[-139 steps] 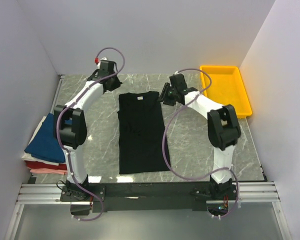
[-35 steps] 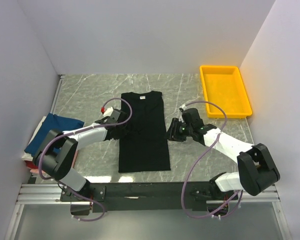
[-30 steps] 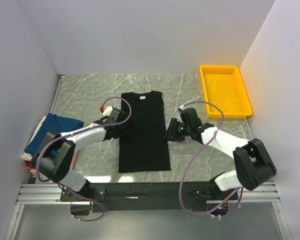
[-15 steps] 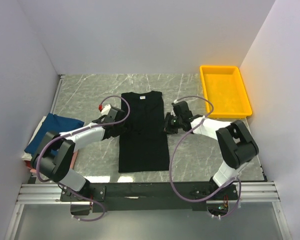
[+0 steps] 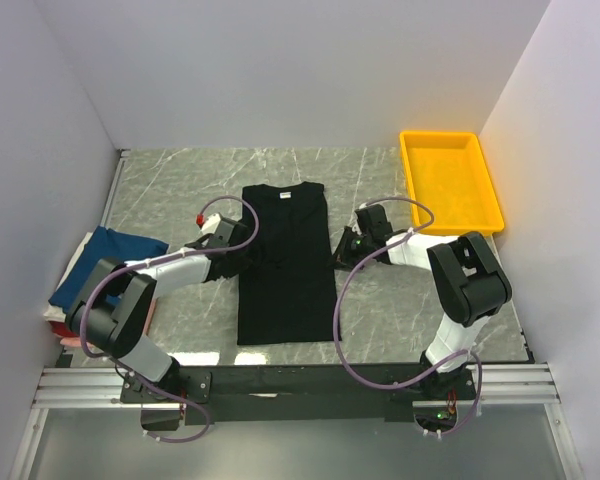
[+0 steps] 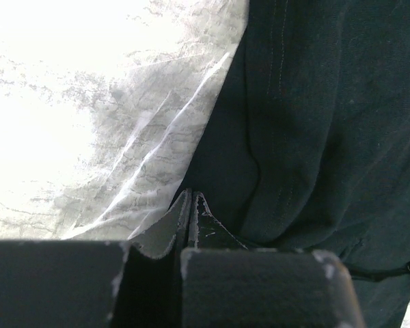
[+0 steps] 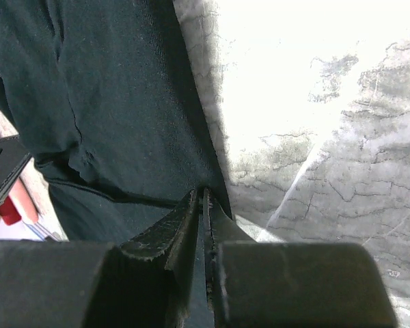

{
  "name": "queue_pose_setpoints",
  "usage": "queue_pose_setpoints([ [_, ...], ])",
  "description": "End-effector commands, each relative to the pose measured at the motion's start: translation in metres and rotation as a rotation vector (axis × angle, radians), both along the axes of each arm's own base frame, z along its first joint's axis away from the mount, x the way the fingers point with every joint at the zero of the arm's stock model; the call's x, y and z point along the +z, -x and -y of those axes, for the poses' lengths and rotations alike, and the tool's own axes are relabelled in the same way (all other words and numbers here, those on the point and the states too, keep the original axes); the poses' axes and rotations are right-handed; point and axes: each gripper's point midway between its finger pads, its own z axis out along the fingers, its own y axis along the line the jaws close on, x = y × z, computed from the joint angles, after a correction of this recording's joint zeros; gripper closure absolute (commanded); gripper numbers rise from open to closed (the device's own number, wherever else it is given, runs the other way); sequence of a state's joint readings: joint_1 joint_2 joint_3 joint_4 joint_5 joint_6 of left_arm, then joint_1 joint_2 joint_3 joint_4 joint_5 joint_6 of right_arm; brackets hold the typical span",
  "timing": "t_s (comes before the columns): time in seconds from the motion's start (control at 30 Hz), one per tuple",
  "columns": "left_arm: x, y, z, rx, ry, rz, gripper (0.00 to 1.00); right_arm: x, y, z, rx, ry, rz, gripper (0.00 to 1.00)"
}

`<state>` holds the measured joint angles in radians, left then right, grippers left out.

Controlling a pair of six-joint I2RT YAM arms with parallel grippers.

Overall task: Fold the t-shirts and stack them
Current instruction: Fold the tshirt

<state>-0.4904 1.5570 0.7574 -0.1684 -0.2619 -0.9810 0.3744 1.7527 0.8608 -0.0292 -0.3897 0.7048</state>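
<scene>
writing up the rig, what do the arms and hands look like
Left arm and right arm: white links, bulky black joints, a looping mauve cable each. Left hand and right hand: black tapered fingers. Red tab on left wrist.

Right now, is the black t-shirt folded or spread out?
Partly folded: the black t-shirt shows no sleeves sticking out, yet lies full length.

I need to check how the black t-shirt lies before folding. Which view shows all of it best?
The top external view: the whole black t-shirt shows, collar to hem. The left wrist view gives only its left edge at the left gripper; the right wrist view only its right edge at the right gripper.
</scene>
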Motion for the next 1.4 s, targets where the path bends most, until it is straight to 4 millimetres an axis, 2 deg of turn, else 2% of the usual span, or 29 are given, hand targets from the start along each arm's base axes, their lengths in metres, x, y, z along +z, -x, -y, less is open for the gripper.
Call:
queue_pose_setpoints([
  [0.0, 0.002, 0.0, -0.004, -0.011, -0.01, 0.007, 0.99, 0.002, 0.001, 0.008, -0.002, 0.025, 0.014, 0.86],
  [0.1, 0.02, -0.005, -0.006, -0.006, -0.007, 0.039, 0.98, 0.014, -0.001, 0.008, -0.002, 0.014, 0.036, 0.85],
  [0.17, 0.04, -0.007, -0.008, -0.002, 0.003, 0.078, 0.89, 0.031, -0.002, 0.011, -0.008, -0.002, 0.073, 0.83],
  [0.2, 0.049, -0.008, -0.01, 0.005, 0.009, 0.096, 0.84, 0.038, -0.001, 0.012, -0.009, -0.008, 0.087, 0.76],
  [0.23, 0.064, -0.009, -0.011, 0.009, 0.024, 0.131, 0.72, 0.051, 0.001, 0.014, -0.012, -0.018, 0.118, 0.71],
  [0.27, 0.07, -0.006, -0.013, 0.008, 0.026, 0.131, 0.69, 0.058, 0.002, 0.015, -0.012, -0.023, 0.134, 0.67],
  [0.3, 0.076, -0.005, -0.014, 0.011, 0.033, 0.14, 0.65, 0.061, 0.009, 0.016, -0.001, -0.033, 0.127, 0.61],
  [0.33, 0.085, -0.001, -0.015, 0.01, 0.044, 0.152, 0.61, 0.071, 0.013, 0.016, 0.011, -0.046, 0.151, 0.6],
  [0.37, 0.086, 0.005, -0.016, 0.008, 0.045, 0.135, 0.61, 0.075, 0.018, 0.016, 0.022, -0.055, 0.158, 0.59],
  [0.4, 0.084, 0.013, -0.015, -0.001, 0.062, 0.116, 0.58, 0.071, 0.03, 0.018, 0.035, -0.057, 0.141, 0.58],
  [0.43, 0.091, 0.019, -0.014, -0.01, 0.089, 0.127, 0.55, 0.079, 0.037, 0.019, 0.043, -0.07, 0.164, 0.57],
  [0.47, 0.09, 0.025, -0.012, -0.016, 0.109, 0.117, 0.54, 0.079, 0.044, 0.02, 0.049, -0.077, 0.161, 0.57],
  [0.5, 0.08, 0.04, -0.008, -0.046, 0.137, 0.067, 0.52, 0.072, 0.059, 0.022, 0.066, -0.083, 0.133, 0.57],
  [0.57, 0.08, 0.054, -0.003, -0.078, 0.183, 0.049, 0.47, 0.073, 0.078, 0.024, 0.092, -0.097, 0.131, 0.57],
  [0.6, 0.071, 0.069, -0.004, -0.088, 0.185, -0.002, 0.47, 0.062, 0.092, 0.027, 0.101, -0.097, 0.097, 0.57],
  [0.63, 0.072, 0.078, -0.003, -0.102, 0.203, -0.016, 0.49, 0.064, 0.104, 0.027, 0.122, -0.109, 0.092, 0.57],
  [0.7, 0.067, 0.094, -0.004, -0.111, 0.213, -0.052, 0.51, 0.052, 0.123, 0.032, 0.137, -0.099, 0.056, 0.57],
  [0.77, 0.067, 0.112, -0.003, -0.107, 0.243, -0.092, 0.51, 0.05, 0.139, 0.034, 0.163, -0.094, 0.04, 0.57],
  [0.8, 0.062, 0.128, -0.004, -0.083, 0.252, -0.132, 0.53, 0.045, 0.151, 0.036, 0.179, -0.089, 0.02, 0.57],
  [1.0, 0.041, 0.179, 0.0, -0.047, 0.301, -0.258, 0.53, 0.027, 0.192, 0.034, 0.241, -0.084, -0.061, 0.57],
  [1.07, 0.041, 0.187, 0.004, -0.038, 0.345, -0.262, 0.55, 0.022, 0.2, 0.03, 0.257, -0.085, -0.081, 0.57],
  [1.1, 0.034, 0.195, 0.005, -0.054, 0.345, -0.276, 0.55, 0.018, 0.208, 0.028, 0.279, -0.084, -0.093, 0.57],
  [1.17, 0.033, 0.198, 0.011, -0.06, 0.374, -0.277, 0.58, 0.015, 0.21, 0.024, 0.278, -0.093, -0.103, 0.57],
  [1.2, 0.027, 0.205, 0.014, -0.087, 0.378, -0.301, 0.6, 0.012, 0.213, 0.022, 0.282, -0.093, -0.114, 0.57],
  [1.37, 0.02, 0.213, 0.021, -0.11, 0.363, -0.322, 0.59, 0.006, 0.212, 0.021, 0.276, -0.092, -0.119, 0.57],
])
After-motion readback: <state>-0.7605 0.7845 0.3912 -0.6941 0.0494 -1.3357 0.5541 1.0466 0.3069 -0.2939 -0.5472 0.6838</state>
